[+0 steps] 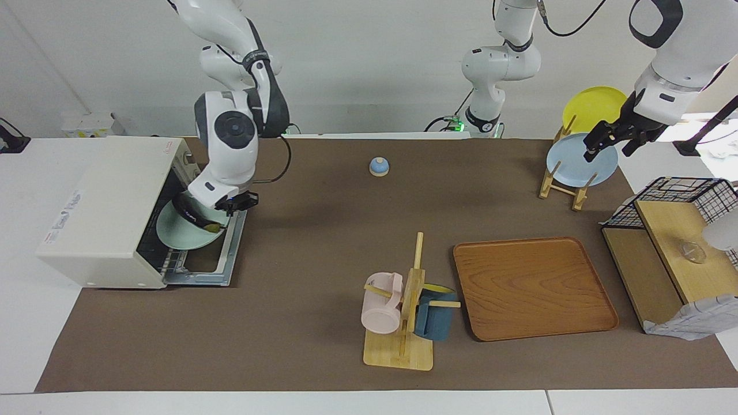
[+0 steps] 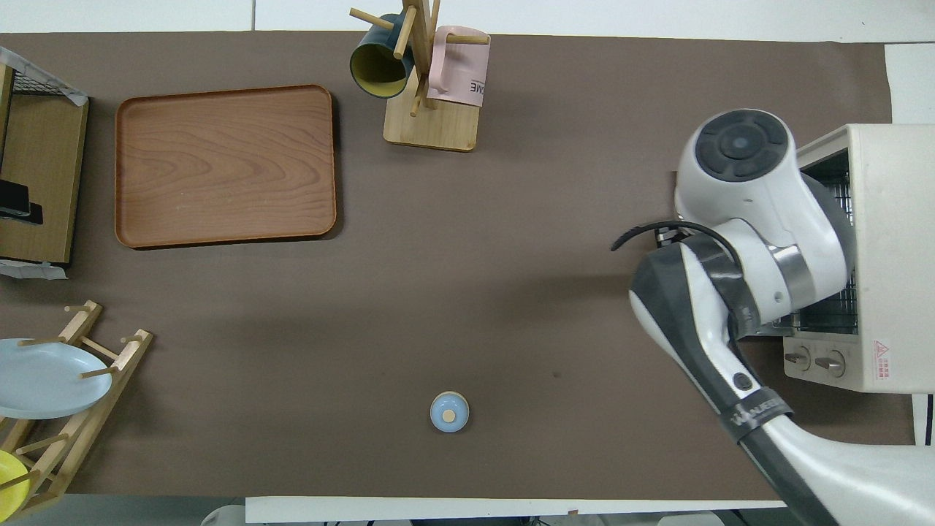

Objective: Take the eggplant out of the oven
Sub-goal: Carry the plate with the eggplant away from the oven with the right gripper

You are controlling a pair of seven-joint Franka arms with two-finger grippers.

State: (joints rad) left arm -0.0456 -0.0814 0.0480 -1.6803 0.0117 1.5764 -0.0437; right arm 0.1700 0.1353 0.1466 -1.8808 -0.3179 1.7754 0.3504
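The cream-white oven (image 1: 104,202) stands at the right arm's end of the table with its glass door (image 1: 228,253) folded down flat. A pale green plate (image 1: 173,233) is coming out of the oven in my right gripper. The dark eggplant (image 1: 193,218) lies across the plate, its greenish tip toward the door. My right gripper (image 1: 233,203) holds the plate by its rim at the oven mouth. In the overhead view the right arm (image 2: 745,219) hides the oven's opening (image 2: 876,256) and the eggplant. My left gripper (image 1: 608,147) hangs open and empty over the plate rack, waiting.
A plate rack (image 1: 562,184) holds a blue plate (image 1: 576,164) and a yellow plate (image 1: 591,106). A wooden tray (image 1: 533,288), a mug tree (image 1: 406,311) with a pink and a blue mug, a small blue knob (image 1: 379,166) and a wire basket on wooden shelves (image 1: 674,230) stand on the brown mat.
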